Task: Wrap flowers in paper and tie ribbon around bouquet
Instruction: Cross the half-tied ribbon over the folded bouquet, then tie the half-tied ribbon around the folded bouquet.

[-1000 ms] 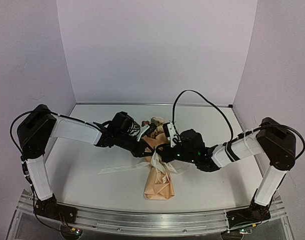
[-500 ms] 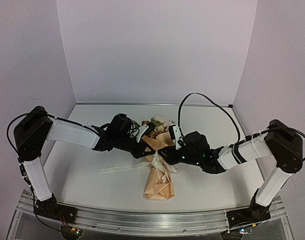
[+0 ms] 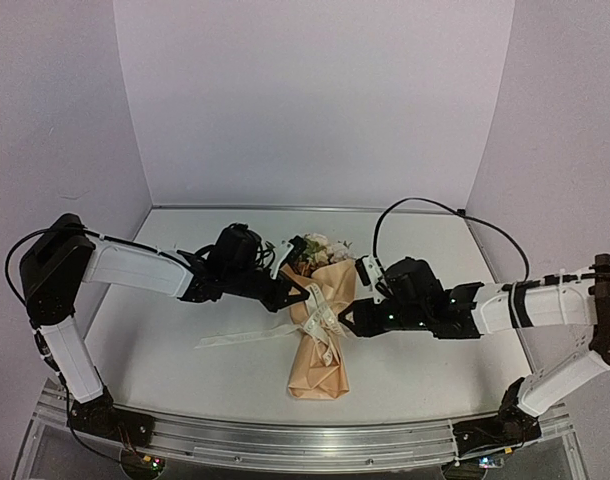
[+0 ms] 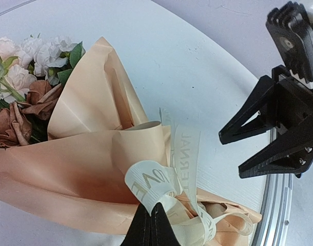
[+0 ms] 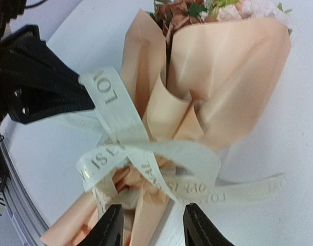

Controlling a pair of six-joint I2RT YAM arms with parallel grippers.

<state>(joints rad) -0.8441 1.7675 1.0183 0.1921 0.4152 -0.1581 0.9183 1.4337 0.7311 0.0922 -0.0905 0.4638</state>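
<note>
bouquet (image 3: pixel 318 372): cone of tan paper (image 5: pixel 233 77) lying mid-table (image 3: pixel 175 365), narrow end toward the arm bases, wide end away. flowers (image 3: pixel 317 246): white, peach and brown heads showing at the wide end. ribbon (image 4: pixel 184 151): cream, lettered, knotted round the cone's waist, one tail trailing left across the table. left gripper (image 4: pixel 151 223): fingers together, pinching a ribbon loop at the knot. right gripper (image 4: pixel 231 154): fingers apart, holding nothing, just beside the bouquet's right flank, not touching it.
</note>
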